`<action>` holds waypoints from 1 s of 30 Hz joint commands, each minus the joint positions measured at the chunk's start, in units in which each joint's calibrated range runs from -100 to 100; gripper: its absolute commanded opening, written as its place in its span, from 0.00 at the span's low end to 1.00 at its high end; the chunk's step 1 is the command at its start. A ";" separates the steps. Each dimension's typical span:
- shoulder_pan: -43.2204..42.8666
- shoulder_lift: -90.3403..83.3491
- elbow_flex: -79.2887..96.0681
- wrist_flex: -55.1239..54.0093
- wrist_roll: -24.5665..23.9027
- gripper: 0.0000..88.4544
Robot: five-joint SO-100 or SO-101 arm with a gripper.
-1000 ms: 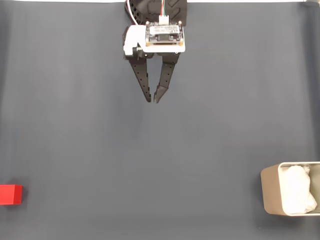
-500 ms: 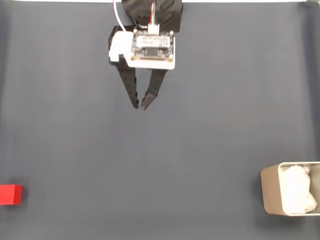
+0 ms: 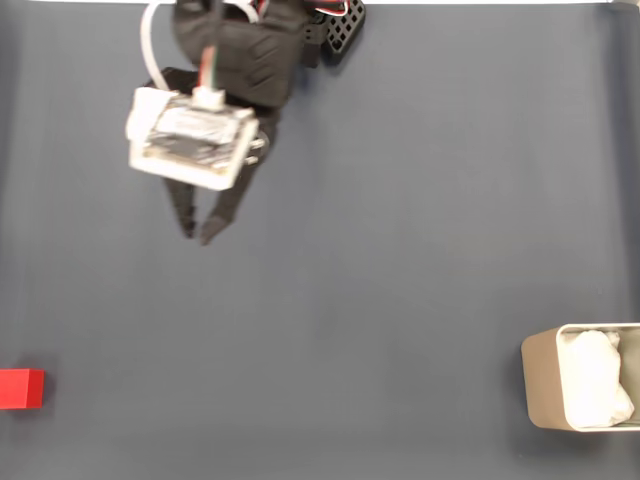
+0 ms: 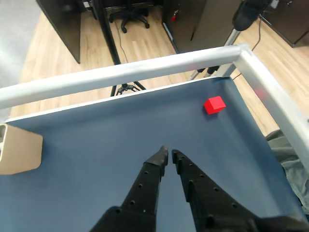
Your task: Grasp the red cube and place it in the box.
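Note:
In the fixed view the red cube (image 3: 21, 388) rests on the dark grey mat at the lower left edge. The beige box (image 3: 538, 392) with a white lining sits at the lower right edge. My gripper (image 3: 195, 236) hangs over the upper left part of the mat, far above the cube in the picture and well left of the box. Its black fingers are nearly together with nothing between them. The wrist view shows the gripper (image 4: 169, 152) pointing across the mat, with the red cube (image 4: 214, 104) ahead to the right and the box (image 4: 19, 152) at the left edge.
A white rail (image 4: 145, 70) borders the mat's far edge and right side in the wrist view. Beyond it are a wooden floor, an office chair and dark furniture. Bare mat (image 3: 350, 330) lies between the cube and the box.
The arm has swung to the left in the fixed view, carrying the gripper leftward and a little down the picture. The fingers have stayed close together. Cube and box have not moved.

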 commanded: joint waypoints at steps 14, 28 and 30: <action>10.96 12.84 -10.04 -7.47 0.83 0.00; 13.87 29.82 -25.56 -9.36 0.20 0.02; 14.09 32.51 -28.11 -9.69 0.29 0.03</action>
